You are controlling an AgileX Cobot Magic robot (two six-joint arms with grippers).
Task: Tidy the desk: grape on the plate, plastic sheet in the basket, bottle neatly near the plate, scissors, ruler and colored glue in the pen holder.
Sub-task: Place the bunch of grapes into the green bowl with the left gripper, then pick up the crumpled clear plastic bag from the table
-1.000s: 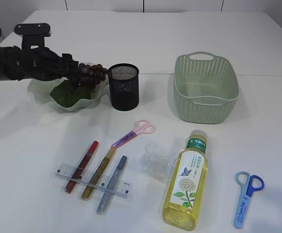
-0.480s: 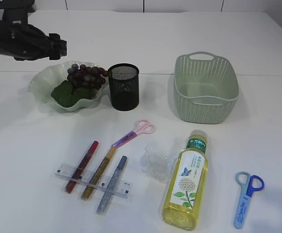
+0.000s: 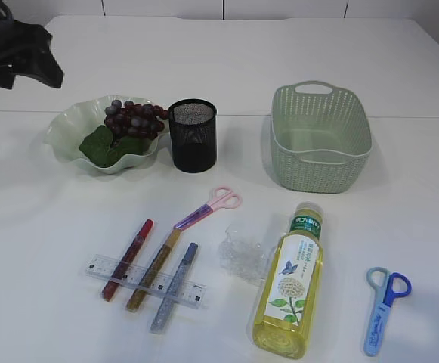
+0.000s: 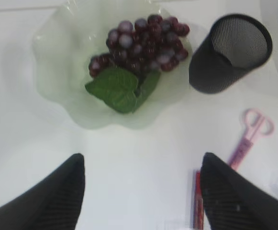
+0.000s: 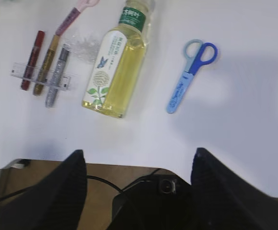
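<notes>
On my feeds the robot is all matte black. The left wrist camera shows two broad, tapering black fingers [image 4: 48, 196] with fine ribbed texture on their inner faces. The right pair of black fingers [image 5: 52, 191] looks the same, with a round black housing and thin dark cables between. From outside, I see the left gripper's black fingers.

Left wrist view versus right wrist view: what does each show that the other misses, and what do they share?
Only the left wrist view shows the grape on the plate and the pen holder. Only the right wrist view shows the bottle, the blue scissors, the ruler and the plastic sheet. Both show the pink scissors and the red glue.
</notes>
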